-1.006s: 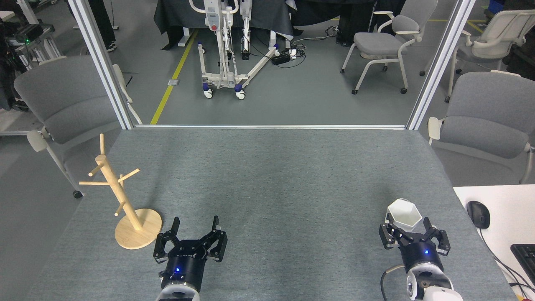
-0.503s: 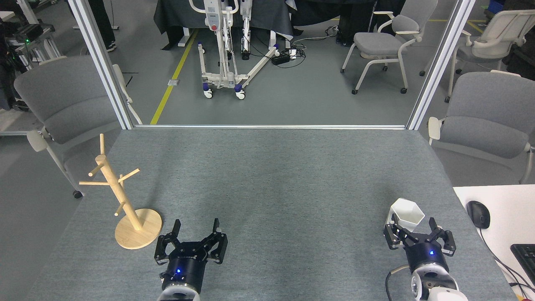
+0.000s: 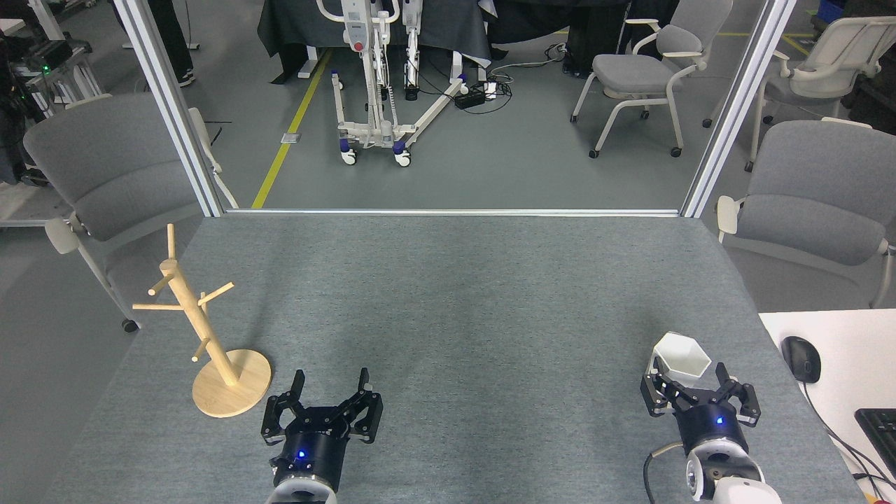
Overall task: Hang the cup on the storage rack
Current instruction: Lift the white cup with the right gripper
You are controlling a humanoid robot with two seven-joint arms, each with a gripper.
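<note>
The white faceted cup (image 3: 680, 355) stands upright on the grey table (image 3: 462, 301) at the near right. My right gripper (image 3: 689, 378) is open right in front of it, a finger on each side of the cup's near face. I cannot tell if the fingers touch it. The wooden storage rack (image 3: 187, 308) stands at the near left on its round base (image 3: 241, 392), its pegs bare. My left gripper (image 3: 331, 379) is open and holds nothing, just right of the rack's base.
A white desk (image 3: 847, 350) with a black mouse (image 3: 800, 358) and a keyboard (image 3: 879, 428) adjoins the table's right edge. Grey chairs (image 3: 112, 168) (image 3: 819, 189) stand off both sides. Aluminium posts (image 3: 728, 112) rise at the table's far corners.
The right gripper has moved a little to the right, and the cup has shifted slightly right with it. The left gripper has sunk slightly towards the near edge.
</note>
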